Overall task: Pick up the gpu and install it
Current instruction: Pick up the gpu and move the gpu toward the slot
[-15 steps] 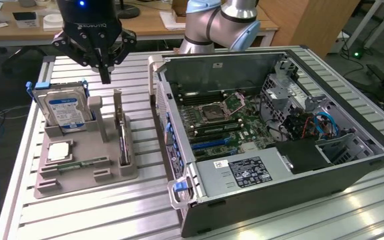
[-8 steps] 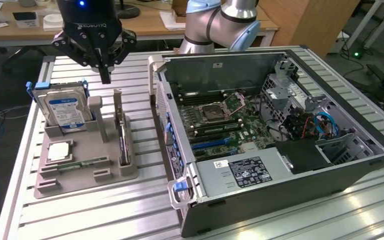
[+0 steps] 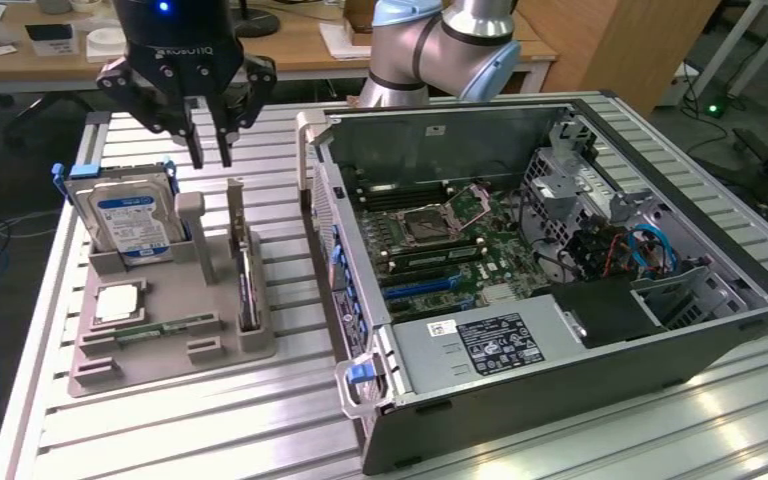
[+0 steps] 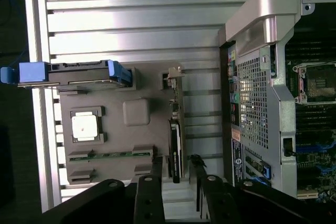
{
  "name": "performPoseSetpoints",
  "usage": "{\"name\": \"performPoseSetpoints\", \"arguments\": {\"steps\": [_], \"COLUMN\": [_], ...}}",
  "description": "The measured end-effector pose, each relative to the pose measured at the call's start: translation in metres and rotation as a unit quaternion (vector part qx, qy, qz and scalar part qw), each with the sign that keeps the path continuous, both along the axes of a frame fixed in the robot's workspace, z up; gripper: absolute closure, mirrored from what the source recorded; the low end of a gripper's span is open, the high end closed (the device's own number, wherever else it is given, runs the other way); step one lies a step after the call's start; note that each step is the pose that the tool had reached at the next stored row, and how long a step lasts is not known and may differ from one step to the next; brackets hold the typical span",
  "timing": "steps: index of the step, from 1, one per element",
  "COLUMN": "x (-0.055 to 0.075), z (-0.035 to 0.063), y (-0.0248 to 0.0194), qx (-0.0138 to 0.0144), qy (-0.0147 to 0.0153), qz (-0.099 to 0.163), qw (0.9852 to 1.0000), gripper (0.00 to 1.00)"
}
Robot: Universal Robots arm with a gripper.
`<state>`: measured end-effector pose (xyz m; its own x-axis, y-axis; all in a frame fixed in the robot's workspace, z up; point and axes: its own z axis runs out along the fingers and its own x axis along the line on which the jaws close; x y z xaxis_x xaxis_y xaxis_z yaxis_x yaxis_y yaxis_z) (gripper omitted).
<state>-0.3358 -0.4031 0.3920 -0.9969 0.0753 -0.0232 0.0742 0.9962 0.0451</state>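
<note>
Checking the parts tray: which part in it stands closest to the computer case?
The gpu, a thin dark card on edge; the labelled hard drive and square chip sit farther away.

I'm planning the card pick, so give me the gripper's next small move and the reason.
Probably open the gripper wider above the thin dark upright circuit card with silvery end bracket. It hangs only partly open and empty above the grey tray, and in the wrist view the card's top edge lines up with the gap between its fingers.
</note>
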Motion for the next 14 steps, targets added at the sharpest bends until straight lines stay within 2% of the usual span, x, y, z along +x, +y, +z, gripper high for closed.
{"name": "performPoseSetpoints", "arguments": {"steps": [3,5,7,10,11,14], "x": [0.0,0.0,0.0,0.0,-0.0001,0.0], "z": [0.0,0.0,0.0,-0.0002,-0.0005,-0.001], "y": [0.0,0.0,0.0,0.0,0.0,0.0], "qx": [0.0,0.0,0.0,0.0,0.0,0.0], "qy": [0.0,0.0,0.0,0.0002,0.0005,0.0013], "qz": [0.0,0.0,0.0,0.001,0.003,0.022], "qw": [1.0,1.0,1.0,1.0,1.0,0.9998], "gripper": [0.53,0.53,0.42,0.36,0.29,0.29]}}
